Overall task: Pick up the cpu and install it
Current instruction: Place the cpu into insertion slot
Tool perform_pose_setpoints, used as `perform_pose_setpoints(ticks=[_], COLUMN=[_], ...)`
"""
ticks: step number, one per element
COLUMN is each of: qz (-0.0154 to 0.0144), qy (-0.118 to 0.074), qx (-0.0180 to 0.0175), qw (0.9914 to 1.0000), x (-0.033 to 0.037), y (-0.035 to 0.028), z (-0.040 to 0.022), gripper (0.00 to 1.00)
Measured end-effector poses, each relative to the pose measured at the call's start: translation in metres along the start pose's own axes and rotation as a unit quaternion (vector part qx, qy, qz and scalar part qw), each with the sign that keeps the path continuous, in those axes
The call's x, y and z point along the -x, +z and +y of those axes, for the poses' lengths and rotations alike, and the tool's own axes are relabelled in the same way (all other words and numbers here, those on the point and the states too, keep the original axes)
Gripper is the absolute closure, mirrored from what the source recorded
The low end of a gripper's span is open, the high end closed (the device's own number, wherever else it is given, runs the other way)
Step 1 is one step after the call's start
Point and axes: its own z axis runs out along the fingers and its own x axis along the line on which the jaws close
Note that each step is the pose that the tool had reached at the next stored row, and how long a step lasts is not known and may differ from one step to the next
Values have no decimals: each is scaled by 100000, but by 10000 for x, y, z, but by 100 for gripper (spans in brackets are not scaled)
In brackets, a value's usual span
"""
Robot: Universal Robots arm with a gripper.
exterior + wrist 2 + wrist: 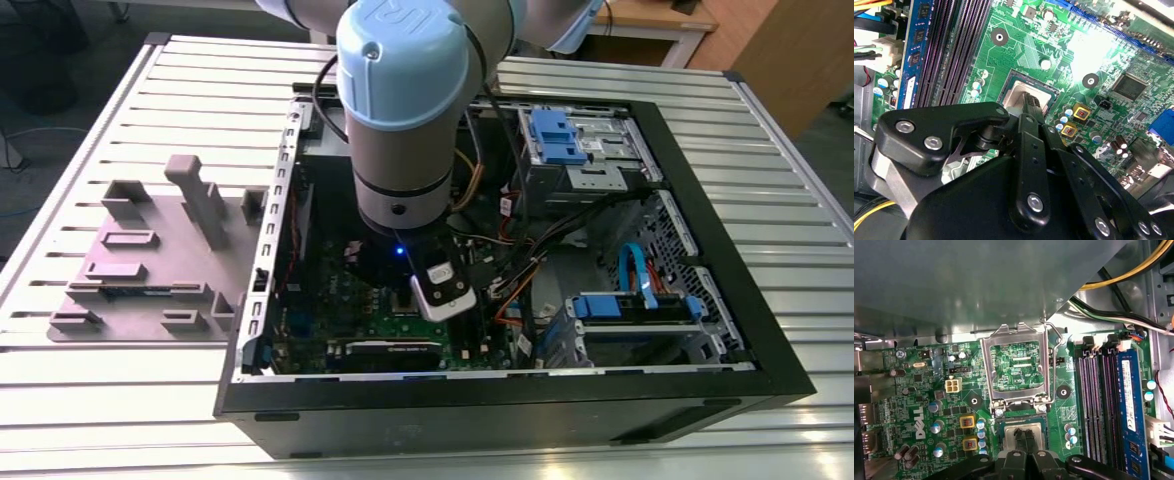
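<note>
The cpu, a small square chip with a silvery top, lies flat in the socket on the green motherboard. The socket's metal load plate stands flipped open beside it. My gripper hangs directly over the chip's middle, its two black fingers pressed close together. They hide the centre of the chip. In the second wrist view the same fingers cover part of the cpu. Whether the tips touch the chip cannot be told. In the exterior view my arm reaches down into the open computer case.
Black memory slots and a blue memory stick run beside the socket. Loose cables and a drive cage crowd the case at the exterior view's right. A grey parts fixture lies on the slatted table at that view's left.
</note>
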Motion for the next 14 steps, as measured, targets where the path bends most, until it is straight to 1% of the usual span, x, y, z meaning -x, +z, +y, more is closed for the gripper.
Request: perform_pose_setpoints(ticks=[3,5,7,8,14], qz=[-16,-50,-7,-20,-11], qy=[-1,3,0,2,1], qx=[30,114,14,40,22], qw=[100000,100000,100000,100000,100000], x=[0,3,4,6,16], y=[-4,-28,-79,-101,-305], z=[1,4,2,3,7], gripper=[89,89,89,89,89])
